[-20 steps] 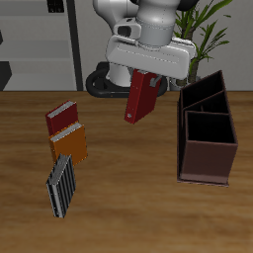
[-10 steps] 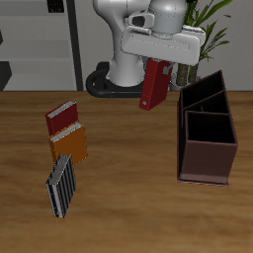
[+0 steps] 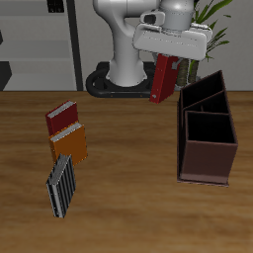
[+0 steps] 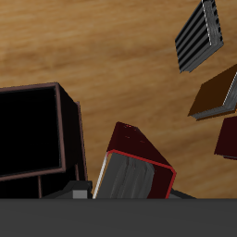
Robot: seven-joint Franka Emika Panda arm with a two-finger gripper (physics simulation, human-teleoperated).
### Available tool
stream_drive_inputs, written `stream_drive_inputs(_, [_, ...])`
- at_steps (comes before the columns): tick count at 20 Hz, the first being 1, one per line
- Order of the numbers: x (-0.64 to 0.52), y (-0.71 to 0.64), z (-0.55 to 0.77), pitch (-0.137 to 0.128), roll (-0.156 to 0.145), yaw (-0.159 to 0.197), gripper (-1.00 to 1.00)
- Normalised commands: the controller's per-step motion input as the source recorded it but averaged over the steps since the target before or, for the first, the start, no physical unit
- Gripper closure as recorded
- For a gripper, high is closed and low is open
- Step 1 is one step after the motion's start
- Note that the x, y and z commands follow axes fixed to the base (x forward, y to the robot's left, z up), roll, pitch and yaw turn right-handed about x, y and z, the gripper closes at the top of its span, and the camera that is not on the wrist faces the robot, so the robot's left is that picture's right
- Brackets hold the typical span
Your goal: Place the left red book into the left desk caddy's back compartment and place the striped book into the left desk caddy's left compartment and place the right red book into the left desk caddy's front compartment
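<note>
While my claw [image 3: 167,65] clamps the left red book [image 3: 164,81] upright above the worktop [image 3: 128,158], the left desk caddy [image 3: 207,133] sits just beside it.

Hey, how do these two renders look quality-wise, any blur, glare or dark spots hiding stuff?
Exterior view: soft and low-resolution, evenly lit, no glare; no visible shadows under the striped book or the left desk caddy. Wrist view: the left red book held in the pincer looks sharp enough, but the caddy's compartments render near-black, so their insides cannot be read; a flat grey band hides one edge.
</note>
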Motion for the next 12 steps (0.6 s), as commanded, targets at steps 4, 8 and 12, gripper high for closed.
stream_drive_inputs(4, [-0.37, 0.11, -0.04, 0.015, -0.028, -0.056, 1.00])
stream_drive_inputs(8, [-0.38, 0.19, -0.04, -0.003, 0.035, -0.012, 1.00])
stream_drive_inputs(12, [-0.37, 0.34, -0.02, -0.020, 0.047, 0.052, 1.00])
